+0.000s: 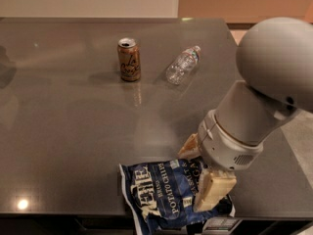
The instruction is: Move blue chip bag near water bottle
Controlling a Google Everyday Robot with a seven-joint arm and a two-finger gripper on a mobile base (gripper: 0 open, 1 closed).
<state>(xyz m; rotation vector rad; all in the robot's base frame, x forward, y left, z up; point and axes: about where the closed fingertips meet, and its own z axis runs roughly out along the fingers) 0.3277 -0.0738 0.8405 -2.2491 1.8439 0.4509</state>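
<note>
The blue chip bag [161, 192] lies flat at the table's front edge, dark navy with white lettering. The gripper [199, 170] is down over the bag's right end. One pale finger [189, 148] is at the bag's upper right corner and the other [211, 191] rests on its right side, so the jaws stand apart with the bag's end between them. The arm's big grey housing hides the table farther back, behind the bag's right end. The water bottle [182, 65] lies on its side far back, cap pointing away to the right, well apart from the bag.
An orange-brown drink can [129, 58] stands upright just left of the bottle. The grey table [68, 131] ends close in front of the bag and along the right behind the arm.
</note>
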